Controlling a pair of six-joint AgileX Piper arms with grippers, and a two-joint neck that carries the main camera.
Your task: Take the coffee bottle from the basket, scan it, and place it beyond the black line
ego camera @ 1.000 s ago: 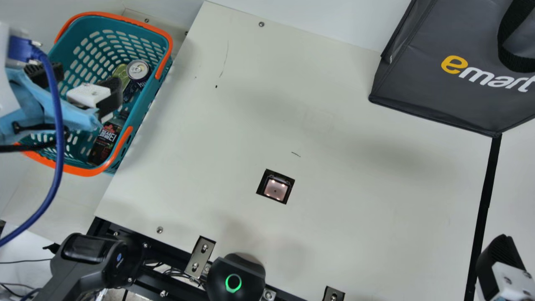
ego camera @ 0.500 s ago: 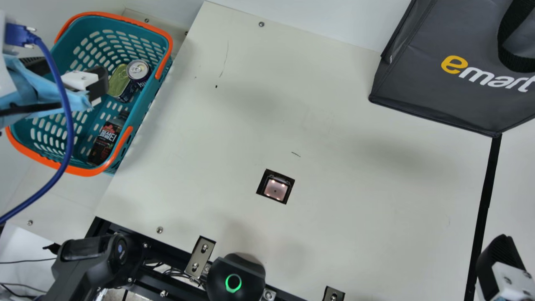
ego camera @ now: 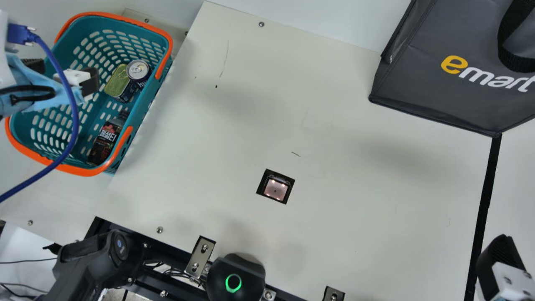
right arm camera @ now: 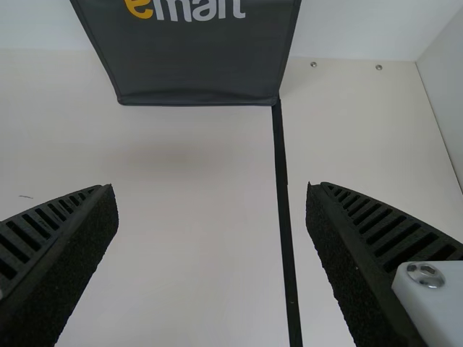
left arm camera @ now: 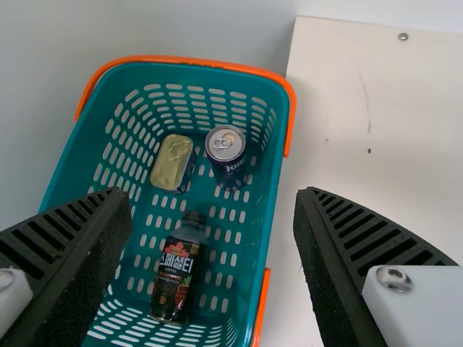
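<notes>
Above the basket (ego camera: 146, 104) my left gripper (ego camera: 62, 73) hangs at the far left of the main view. In the left wrist view the gripper (left arm camera: 212, 217) is open, fingers wide apart with nothing between them. The dark coffee bottle (ego camera: 104, 140) lies in the basket's near end; the left wrist view shows the bottle (left arm camera: 177, 275) label up. My right gripper (ego camera: 499, 267) is by the black line (ego camera: 485, 188) at the lower right; in the right wrist view the gripper (right arm camera: 212, 217) is open and empty. The scanner window (ego camera: 276, 189) is lit in the table.
A can (ego camera: 138, 70) and a flat tin (ego camera: 119, 81) share the basket with the bottle. A dark grey bag (ego camera: 451, 37) stands at the back right. A black device with a green ring (ego camera: 233, 283) sits at the table's near edge.
My left gripper has drawn back toward the left over the basket, uncovering the tin and more of the basket's inside. The right gripper has kept still.
</notes>
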